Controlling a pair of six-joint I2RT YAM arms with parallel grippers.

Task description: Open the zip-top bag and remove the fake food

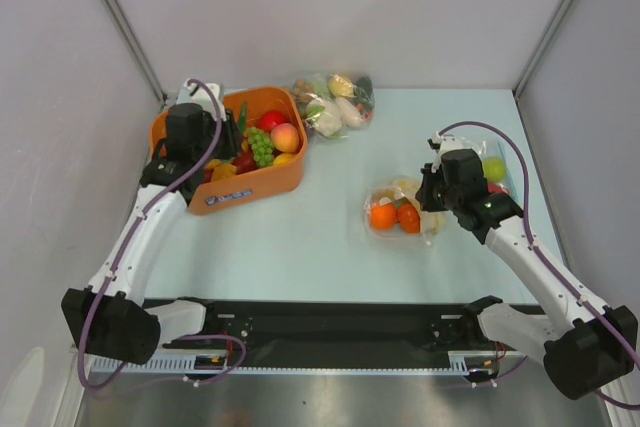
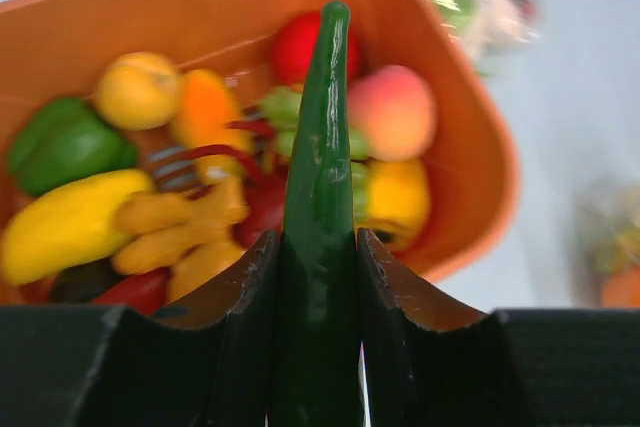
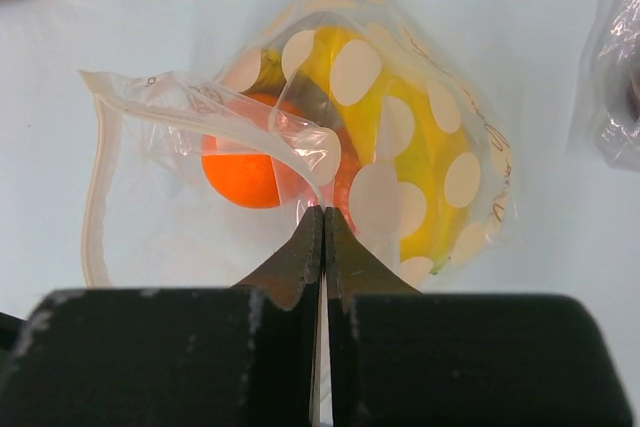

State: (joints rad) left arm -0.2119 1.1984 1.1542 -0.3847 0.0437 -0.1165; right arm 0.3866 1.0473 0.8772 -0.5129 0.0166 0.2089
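Now we're unloading: left gripper [image 2: 318,239] clamps a green vegetable [image 2: 322,147] over the far-left basket [image 2: 455,117], release next; right gripper [image 3: 323,215] pinches the bag [image 3: 150,107].

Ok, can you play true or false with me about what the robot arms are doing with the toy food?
1. The left gripper pinches a long green vegetable. True.
2. The orange basket is empty. False: it is full of toy food.
3. The right gripper is shut on the plastic of the spotted bag. True.
4. The spotted bag has nothing inside. False: a round orange fruit and something yellow are in it.
5. There is only one bag on the table. False: another bag lies beside the basket.
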